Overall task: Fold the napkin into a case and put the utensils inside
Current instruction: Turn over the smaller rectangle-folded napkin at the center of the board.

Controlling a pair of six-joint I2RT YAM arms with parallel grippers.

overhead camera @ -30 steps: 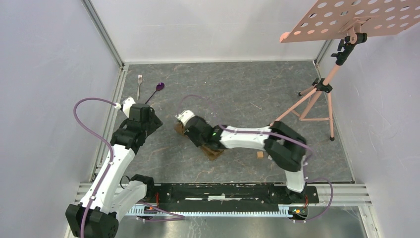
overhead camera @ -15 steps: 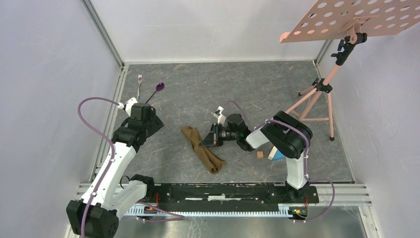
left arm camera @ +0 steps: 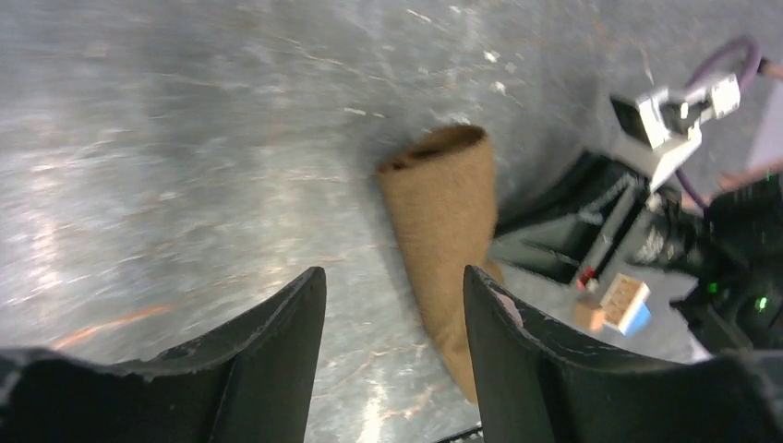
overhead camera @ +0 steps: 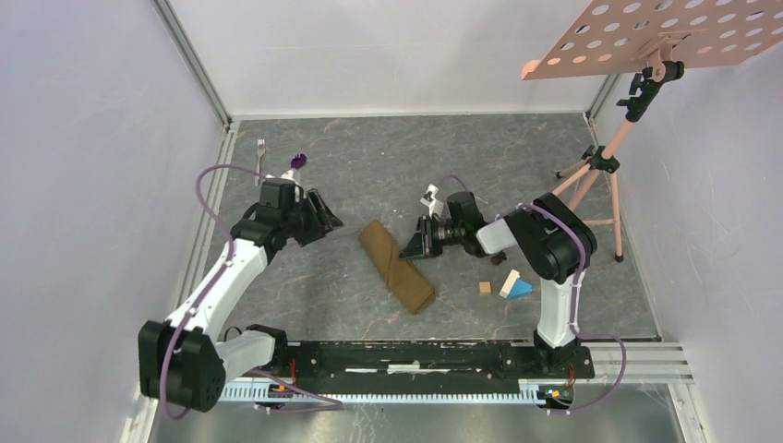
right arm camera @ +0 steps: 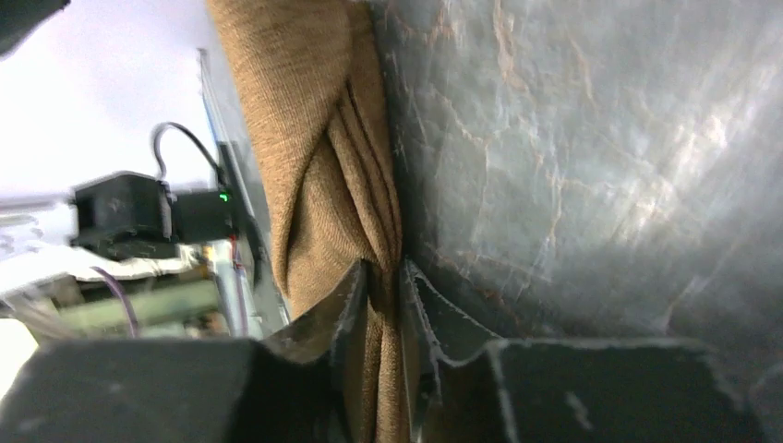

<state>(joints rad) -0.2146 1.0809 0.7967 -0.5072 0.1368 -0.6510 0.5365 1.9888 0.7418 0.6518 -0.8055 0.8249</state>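
Observation:
The brown napkin (overhead camera: 397,266) lies on the grey table as a long narrow case, slanting from far left to near right. My right gripper (overhead camera: 413,247) is letting go of a fold of its cloth (right arm camera: 309,120) at the case's right edge. My left gripper (overhead camera: 329,221) is open and empty, left of the case's far end, which shows as an open mouth in the left wrist view (left arm camera: 441,208). The silver fork (overhead camera: 260,148) and the purple spoon (overhead camera: 296,161) lie at the far left, behind the left gripper.
Small wooden blocks (overhead camera: 485,287) and a blue block (overhead camera: 521,289) lie right of the case, near the right arm. A pink tripod stand (overhead camera: 591,171) stands at the far right. White walls and metal rails (overhead camera: 208,198) bound the table.
My right arm has pulled back to the right with the cloth, which now lies flatter and farther right. My left gripper has swung right, toward the case.

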